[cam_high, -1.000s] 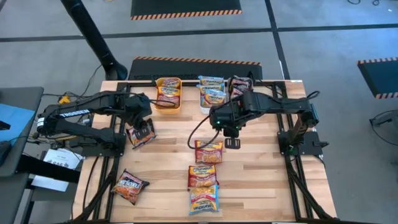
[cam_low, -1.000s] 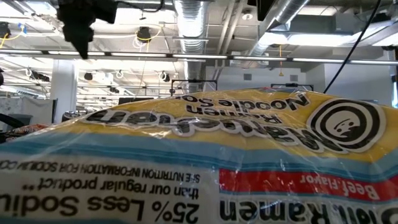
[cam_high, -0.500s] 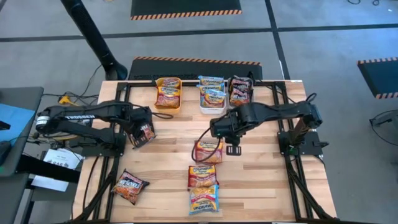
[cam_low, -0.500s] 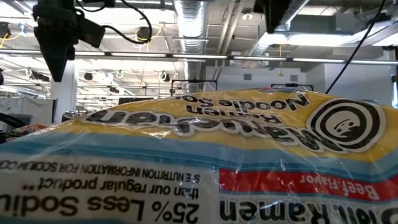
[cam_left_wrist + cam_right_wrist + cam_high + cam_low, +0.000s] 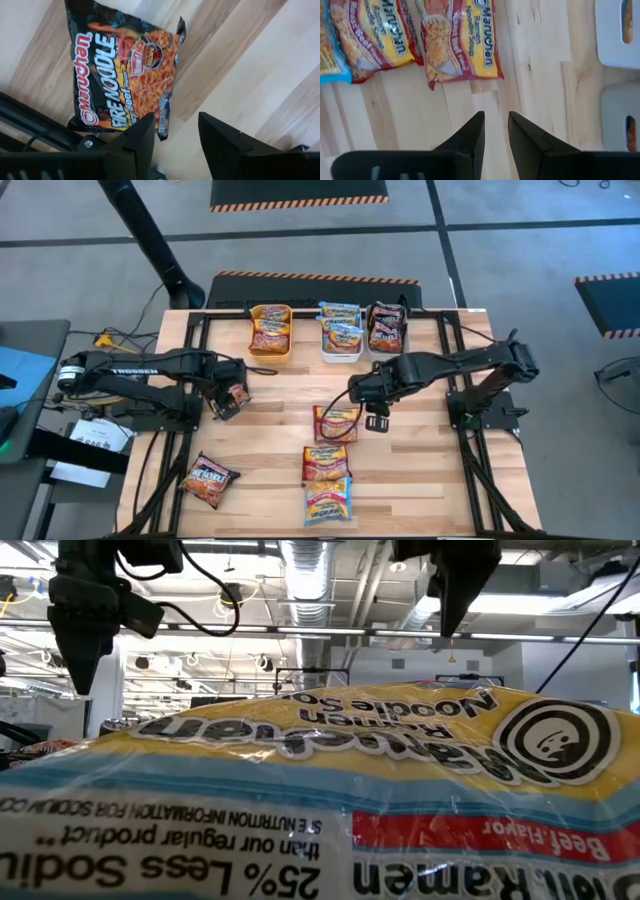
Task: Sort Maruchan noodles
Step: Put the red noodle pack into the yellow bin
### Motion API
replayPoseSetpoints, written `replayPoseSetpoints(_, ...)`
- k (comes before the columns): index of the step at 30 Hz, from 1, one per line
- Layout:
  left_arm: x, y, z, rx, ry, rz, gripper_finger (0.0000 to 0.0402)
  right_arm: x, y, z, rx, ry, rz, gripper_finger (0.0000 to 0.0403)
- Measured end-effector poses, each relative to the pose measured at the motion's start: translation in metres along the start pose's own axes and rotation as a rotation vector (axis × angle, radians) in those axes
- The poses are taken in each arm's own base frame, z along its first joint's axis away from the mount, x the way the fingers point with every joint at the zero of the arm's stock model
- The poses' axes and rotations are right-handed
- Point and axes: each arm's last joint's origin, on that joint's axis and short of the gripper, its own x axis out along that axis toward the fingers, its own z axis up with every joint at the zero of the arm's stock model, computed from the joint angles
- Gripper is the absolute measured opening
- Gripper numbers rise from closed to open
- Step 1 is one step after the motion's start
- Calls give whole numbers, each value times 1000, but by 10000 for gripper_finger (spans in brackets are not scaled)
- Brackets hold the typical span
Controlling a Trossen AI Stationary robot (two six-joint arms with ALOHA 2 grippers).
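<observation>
My left gripper (image 5: 227, 400) (image 5: 175, 132) is open and points down at the table's left side. Its fingers hang above one edge of a dark "Fire Noodle" packet (image 5: 125, 75) (image 5: 238, 392), which lies flat on the wood. My right gripper (image 5: 366, 408) (image 5: 496, 127) is open a little and hangs over bare wood, just right of a red-yellow packet (image 5: 460, 40) (image 5: 336, 423). Nearer lie another red-yellow packet (image 5: 326, 463), a blue-yellow one (image 5: 328, 500) and a second dark one (image 5: 208, 478). In the low view, both grippers (image 5: 80, 660) (image 5: 455, 610) hang above the table.
Three bins stand along the far edge: orange (image 5: 270, 345), white (image 5: 342, 352) and grey (image 5: 387, 340), each with packets inside. Black frame rails (image 5: 192, 395) run down both table sides. A blue-yellow packet (image 5: 320, 790) fills the low view. Bare wood lies right of the packet column.
Both grippers have come down toward the table. The right arm has drawn back from the bins toward the near edge, and now stands beside the red-yellow packet. The left gripper has sunk over the dark packet, which has kept its place.
</observation>
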Motion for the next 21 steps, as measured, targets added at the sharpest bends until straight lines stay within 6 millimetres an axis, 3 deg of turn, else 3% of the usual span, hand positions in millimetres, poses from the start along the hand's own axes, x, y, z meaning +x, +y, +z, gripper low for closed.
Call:
replayPoseSetpoints(11,0,-1,1,-3,-13,-7,138,37,-2,-13,12,-27,7,111)
replayPoseSetpoints(21,0,-3,4,2,-42,-30,138,41,2,4,-138,-219,73,121)
